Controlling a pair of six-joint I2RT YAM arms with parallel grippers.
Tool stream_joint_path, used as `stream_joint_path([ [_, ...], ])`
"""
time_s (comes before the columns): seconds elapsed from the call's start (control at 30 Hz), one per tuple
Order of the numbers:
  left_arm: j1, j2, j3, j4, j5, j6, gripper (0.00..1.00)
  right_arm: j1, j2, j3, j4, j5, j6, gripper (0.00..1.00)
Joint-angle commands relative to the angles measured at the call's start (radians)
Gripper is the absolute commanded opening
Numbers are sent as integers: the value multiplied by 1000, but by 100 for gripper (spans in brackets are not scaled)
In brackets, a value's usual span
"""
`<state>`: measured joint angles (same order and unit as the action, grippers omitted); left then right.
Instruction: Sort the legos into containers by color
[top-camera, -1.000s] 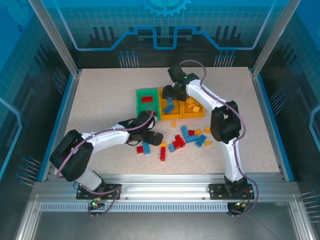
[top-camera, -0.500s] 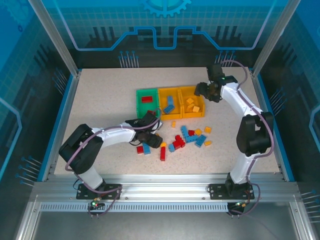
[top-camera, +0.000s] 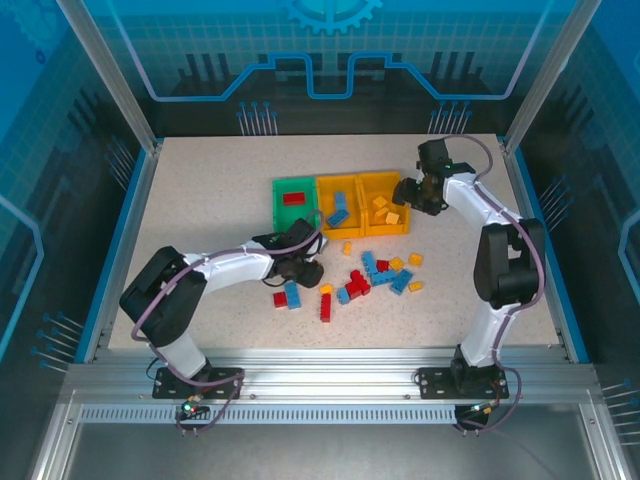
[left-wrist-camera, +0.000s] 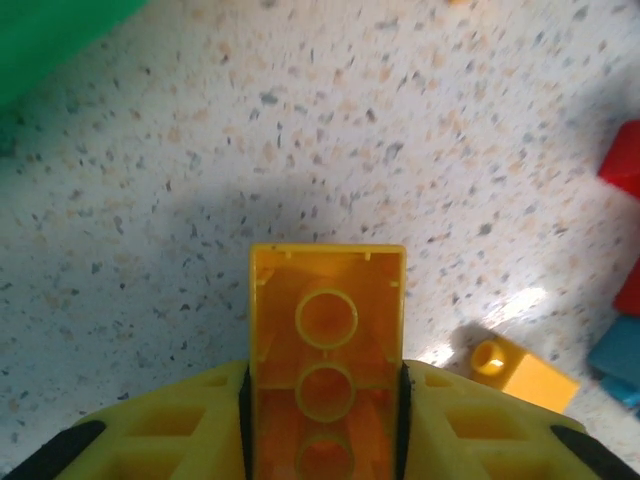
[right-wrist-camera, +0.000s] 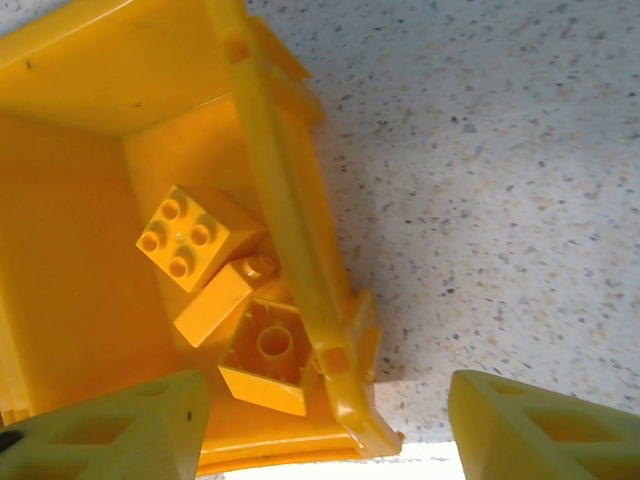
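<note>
left gripper (left-wrist-camera: 325, 410) is clamped on a yellow brick (left-wrist-camera: 327, 330). the hollow underside faces the wrist cam, there's a finger (left-wrist-camera: 480, 430) pressed on each long side, and the brick sticks out past the tips. right ahead of the jaws it's just bare speckled table (left-wrist-camera: 350, 130). a small yellow lego (left-wrist-camera: 515, 368) sits just off to the right of the jaws. further that way, at the frame edge, there's a red one (left-wrist-camera: 625, 160) and a bit of a blue one (left-wrist-camera: 620, 350). ahead and to the left of the jaws, a corner of the green bin (left-wrist-camera: 50, 30) pokes in. from the top cam, the loose pile of legos (top-camera: 375, 275) lies to one side of these jaws and the bins are beyond them.

right gripper (right-wrist-camera: 330, 435) is wide open with nothing in it. the side wall of the end orange-yellow bin (right-wrist-camera: 280, 200) runs up between its two fingers (right-wrist-camera: 550, 430). on the left finger's side of that wall, inside the bin, are three yellow bricks: a square four-stud one (right-wrist-camera: 190, 237), a plain one (right-wrist-camera: 215, 305) touching it, and one flipped hollow side up (right-wrist-camera: 268, 358) against the wall, closest to the jaws. on the other finger's side it's only table.

top cam also shows a red brick (top-camera: 293, 198) in the green bin and blue bricks (top-camera: 338, 210) in the middle bin (top-camera: 328, 190).
</note>
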<state>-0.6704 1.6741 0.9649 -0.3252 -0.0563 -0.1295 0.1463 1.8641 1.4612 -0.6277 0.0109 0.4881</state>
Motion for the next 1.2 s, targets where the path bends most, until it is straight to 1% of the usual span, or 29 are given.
stream_joint_path([
  [0.0, -3, -57, 71, -11, 36, -27, 37, 24, 24, -31, 35, -43, -40, 59],
  [0.07, -4, -56, 111, -1, 57, -29, 36, 38, 23, -44, 43, -44, -48, 55],
  [0.13, -3, -43, 158, 15, 78, -33, 37, 48, 18, -57, 49, -39, -50, 54],
  [0.2, -3, -10, 227, 29, 101, -40, 37, 52, 9, -80, 73, -62, -44, 52],
  [0.33, -2, 92, 365, 44, 130, -67, 37, 67, -24, -120, 109, -93, -34, 53],
  [0.37, -3, 127, 404, 50, 138, -74, 37, 71, -37, -130, 114, -91, -33, 54],
  [0.4, -3, 160, 442, 51, 145, -78, 37, 70, -49, -138, 118, -87, -29, 57],
  [0.47, -2, 222, 525, 51, 157, -95, 37, 68, -75, -150, 103, -43, -17, 70],
  [0.5, -1, 258, 569, 48, 164, -102, 37, 62, -92, -156, 93, -22, -10, 72],
  [0.6, -2, 360, 705, 19, 170, -118, 37, 43, -151, -196, 73, -4, 21, 76],
  [0.7, -2, 463, 842, -42, 167, -133, 37, 38, -217, -223, -5, 50, 41, 78],
  [0.8, 2, 523, 926, -58, 147, -158, 38, 38, -280, -290, -55, 58, 64, 78],
  [0.9, 11, 569, 973, -53, 146, -198, 38, 37, -328, -385, -49, 38, 87, 77],
  [1.03, 19, 608, 1015, -66, 159, -237, 47, 36, -328, -460, -29, 4, 108, 75],
  [1.07, 19, 606, 1012, -67, 159, -245, 53, 36, -318, -469, -28, 1, 114, 74],
  [1.1, 19, 600, 1003, -61, 156, -253, 58, 36, -309, -480, -24, 3, 119, 74],
  [1.17, 20, 578, 972, -39, 163, -260, 60, 39, -298, -498, -7, 6, 128, 73],
])
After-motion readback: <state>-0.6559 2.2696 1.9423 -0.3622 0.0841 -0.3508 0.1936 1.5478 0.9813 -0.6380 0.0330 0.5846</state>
